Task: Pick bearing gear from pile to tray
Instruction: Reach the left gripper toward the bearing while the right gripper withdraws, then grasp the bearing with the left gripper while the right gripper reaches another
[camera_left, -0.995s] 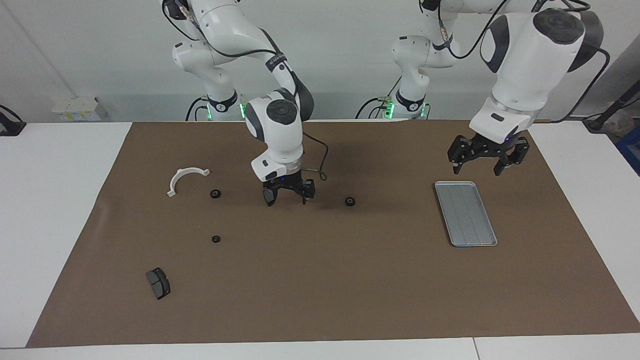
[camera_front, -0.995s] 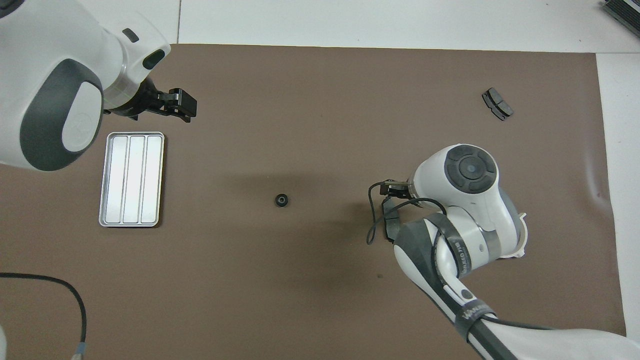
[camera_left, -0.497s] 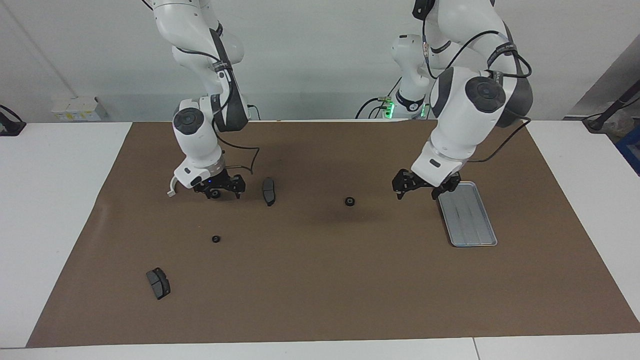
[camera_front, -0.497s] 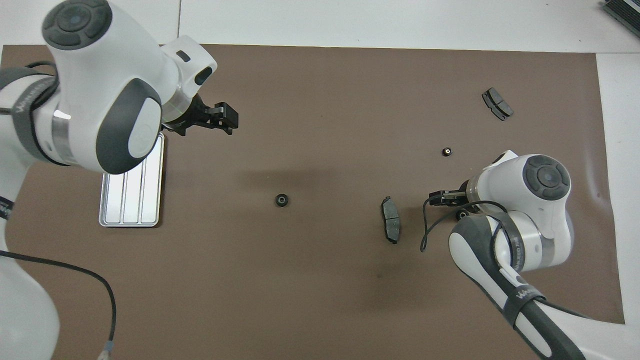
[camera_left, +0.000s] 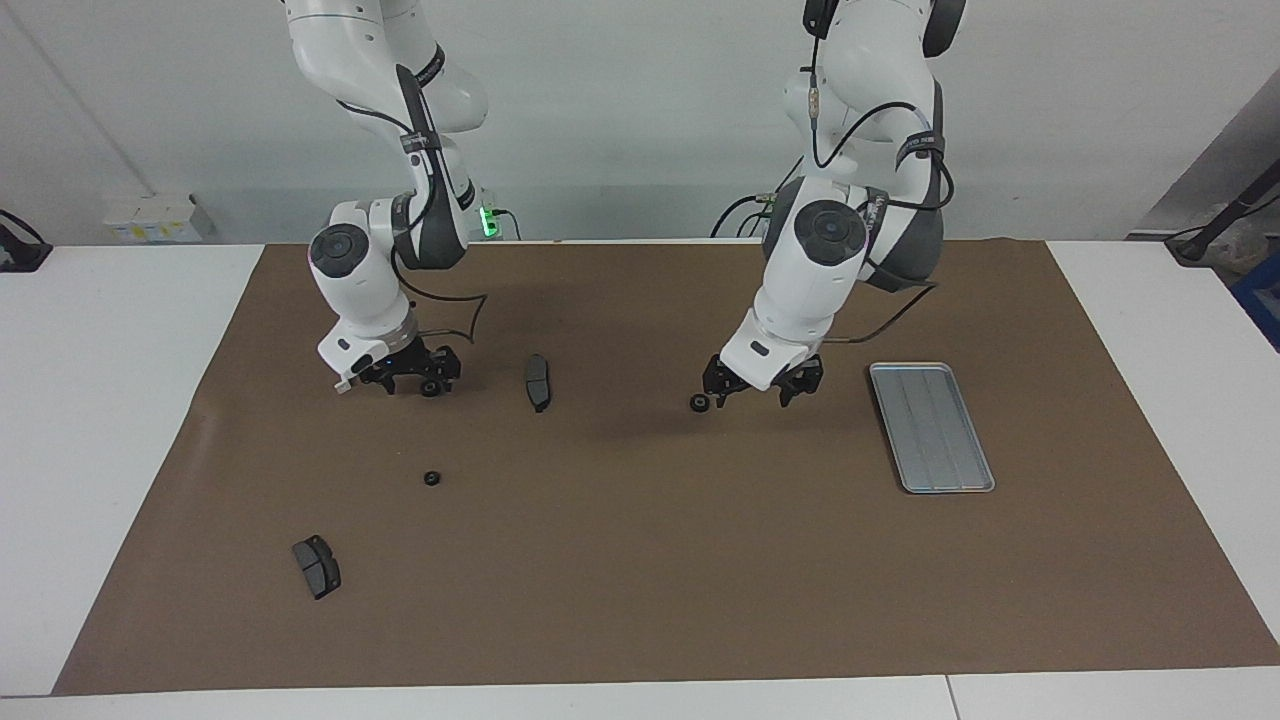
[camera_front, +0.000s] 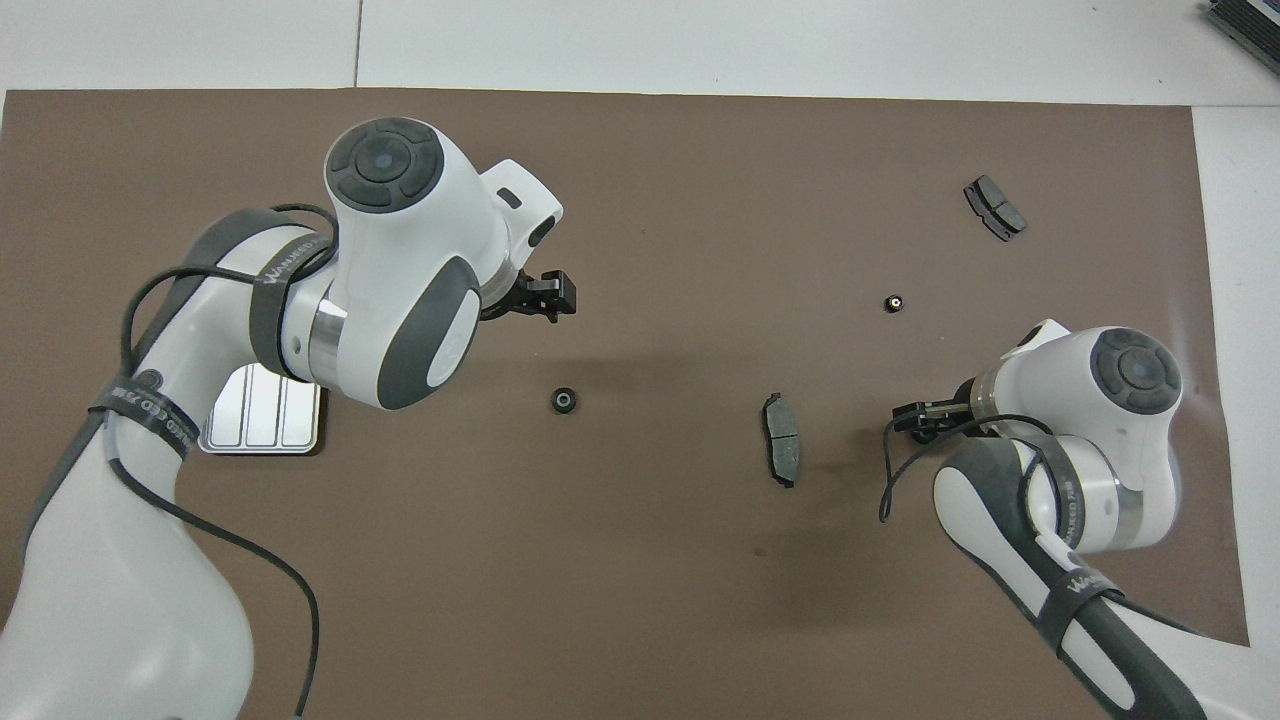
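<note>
Two grippers low over the brown paper mat (camera_left: 640, 620), neither holding anything.

Nearest the robots, well apart from the flat silver-grey metal tray (camera_left: 930, 430) toward the right arm's end: right gripper (camera_left: 410, 377), fingertips apart, down at a small black round bearing ring (camera_left: 431, 388); contact impossible to tell. Just beside, a little closer to the tray, one dark grey curved brake pad (camera_left: 538, 382), not wanted.

Nearer the tray, in the same row: left gripper (camera_left: 760, 392), fingertips spread, with a second small black ring (camera_left: 700, 403) just outside them, on the side away from the tray.

For a clean pick, probably best to:
- shift that gripper away from the tray until the ring sits squarely between the fingertips;
- lower until nearly on the mat;
- close gently on the outer rim, since so small and round a part may skid or pop out;
- lift straight up, carry over the tray, release low.

Tray itself: lying flat near the left arm's end, ridged floor bare, nothing in it yet.

Farther from the robots than the tray's near end, back at the right arm's end: a third black ring (camera_left: 432, 478), then another dark grey brake pad (camera_left: 317, 566), farthest of all.
</note>
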